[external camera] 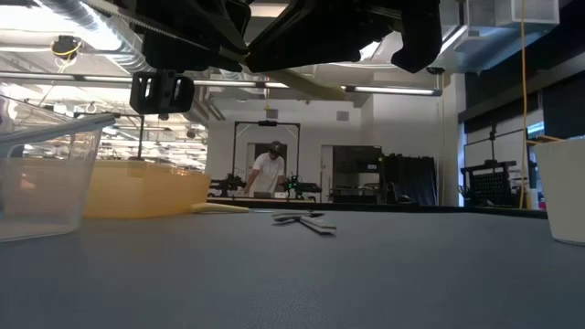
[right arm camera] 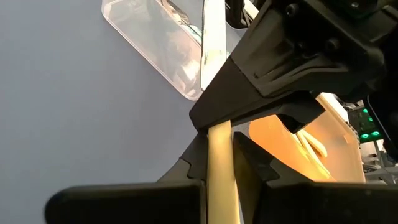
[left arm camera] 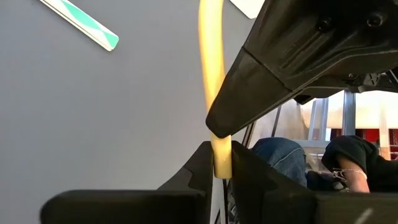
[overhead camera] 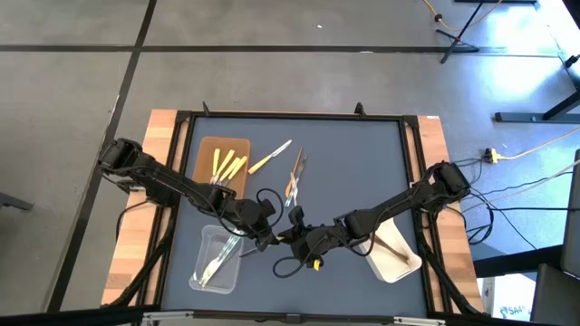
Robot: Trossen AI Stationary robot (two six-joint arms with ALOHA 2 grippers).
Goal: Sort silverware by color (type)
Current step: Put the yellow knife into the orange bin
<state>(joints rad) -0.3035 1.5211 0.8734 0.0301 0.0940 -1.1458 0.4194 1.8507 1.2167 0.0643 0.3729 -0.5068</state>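
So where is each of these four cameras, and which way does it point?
High view: above the table, looking straight down; both arms meet mid-table, left tool and right tool.
Low view: at tabletop height, looking level across to the room; the arms hang overhead.
Left wrist view: on the left arm, looking past its own fingers, closed on a pale yellow utensil.
Right wrist view: on the right arm, its tool shut on the same utensil.
Shared: both wrist views show that utensil.
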